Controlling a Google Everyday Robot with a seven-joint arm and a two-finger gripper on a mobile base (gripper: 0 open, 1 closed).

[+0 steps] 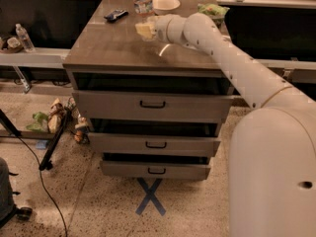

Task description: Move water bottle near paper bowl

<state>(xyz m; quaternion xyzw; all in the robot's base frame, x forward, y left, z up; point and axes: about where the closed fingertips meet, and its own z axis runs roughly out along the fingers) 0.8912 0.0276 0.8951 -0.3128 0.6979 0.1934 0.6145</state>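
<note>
The water bottle [142,2], clear ribbed plastic with a pale label band, is held upright in my gripper over the back of the wooden drawer-cabinet top [113,43]; its cap is cut off by the frame's top edge. The paper bowl [166,4], shallow and white, sits just right of the bottle, a small gap apart. My gripper [144,30] is at the end of the white arm, low over the cabinet top, closed around the bottle's lower part.
A green-and-white snack bag [213,9] lies at the back right of the top. A dark flat object [116,15] lies back left. A small clear bottle [24,37] stands on a low shelf far left. Cables and clutter [54,117] lie on the floor left.
</note>
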